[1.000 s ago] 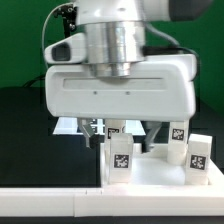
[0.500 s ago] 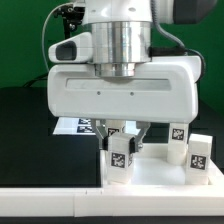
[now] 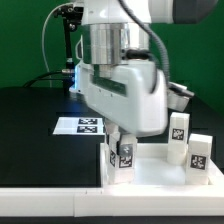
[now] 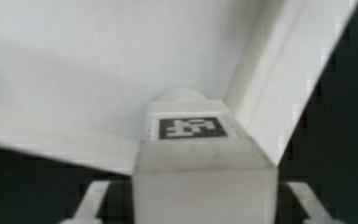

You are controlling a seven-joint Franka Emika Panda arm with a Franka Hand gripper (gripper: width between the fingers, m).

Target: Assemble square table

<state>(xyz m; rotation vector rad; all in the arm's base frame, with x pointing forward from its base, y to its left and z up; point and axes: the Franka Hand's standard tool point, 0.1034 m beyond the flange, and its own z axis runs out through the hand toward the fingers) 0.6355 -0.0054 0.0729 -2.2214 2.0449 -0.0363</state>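
The white square tabletop (image 3: 160, 172) lies at the front of the exterior view's right, rim up. Two white tagged legs (image 3: 179, 128) (image 3: 200, 152) stand upright in it toward the right. A third leg (image 3: 124, 156) stands at its near left corner, and my gripper (image 3: 122, 140) is shut on it from above, the hand turned at an angle. In the wrist view that leg (image 4: 197, 165) fills the space between my fingers (image 4: 98, 200), its tag facing the camera, with the tabletop's floor (image 4: 87, 70) and raised rim (image 4: 274, 70) behind it.
The marker board (image 3: 82, 125) lies flat on the black table behind the tabletop. A long white border wall (image 3: 50, 205) runs along the front edge. A dark stand with cables (image 3: 62, 40) rises at the back left.
The jaws have closed onto the corner leg, and the hand has since rotated about it. The other two legs and the tabletop have stayed put.
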